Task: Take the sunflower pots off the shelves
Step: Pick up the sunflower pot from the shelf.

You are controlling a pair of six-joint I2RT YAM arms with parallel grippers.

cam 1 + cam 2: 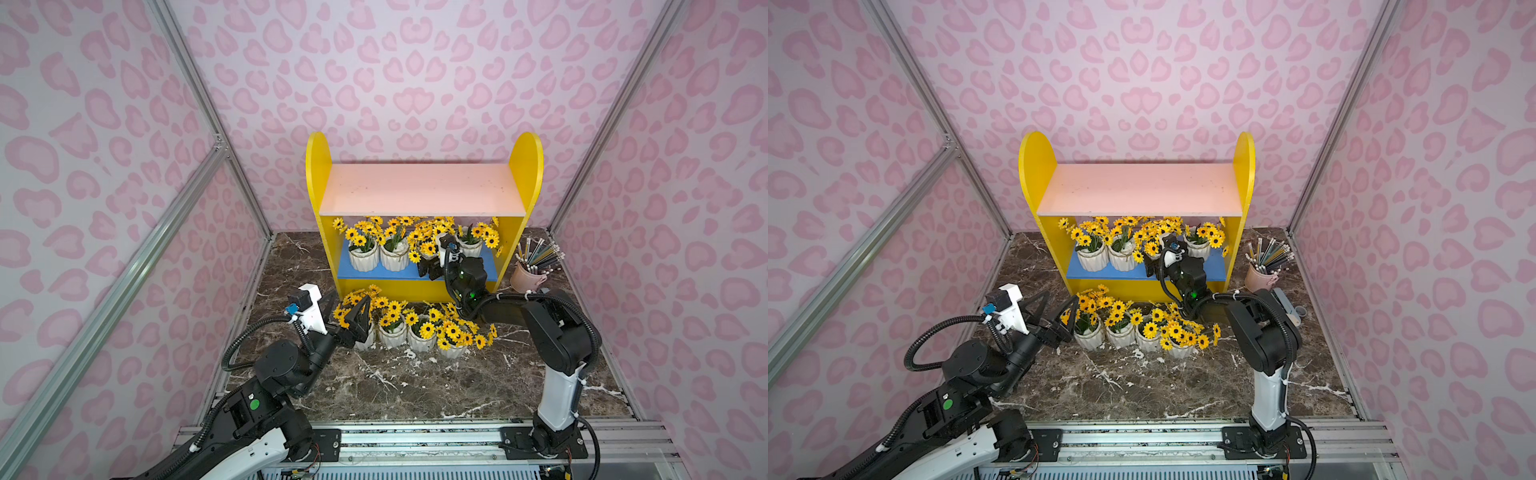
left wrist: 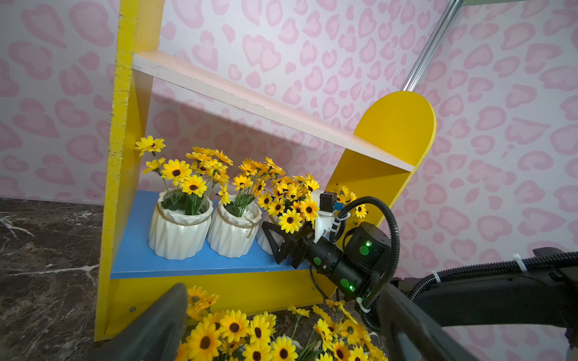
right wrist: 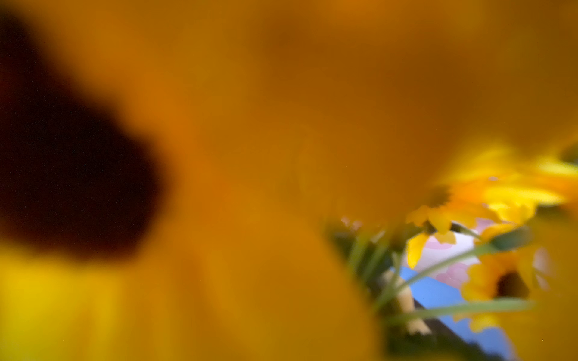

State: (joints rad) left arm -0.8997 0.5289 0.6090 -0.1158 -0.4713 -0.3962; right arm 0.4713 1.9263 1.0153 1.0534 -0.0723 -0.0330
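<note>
Plainly, we saw four sunflower pots [image 1: 363,259] in a row on the blue board [image 1: 345,270] of the yellow shelves [image 1: 525,166], under the bare pink board [image 1: 422,189]. Four more pots [image 1: 392,334] stood side by side on the marble floor [image 1: 395,386], just in front of the shelves.

The right gripper [image 2: 283,229] reached in over the blue board at the third pot from the left, whose flowers [image 2: 291,200] spilled over it. Its jaws stood wide apart. In the left wrist view one black finger [image 2: 272,240] lay just beside that pot's white wall, and the other finger was hidden behind the blooms. We could not tell whether either finger touched the pot, which sat flat on the board.

The right wrist view was almost wholly filled by a blurred yellow flower [image 3: 219,156] close to the lens, with only a sliver of the blue board [image 3: 438,290] showing.

The left gripper [image 1: 347,311] hung above the floor at the leftmost floor pot [image 1: 368,338], jaws spread and holding nothing, with both fingers clear of that pot's flowers.

A pink cup of pencils [image 1: 525,278] stood on the floor beside the shelves.
</note>
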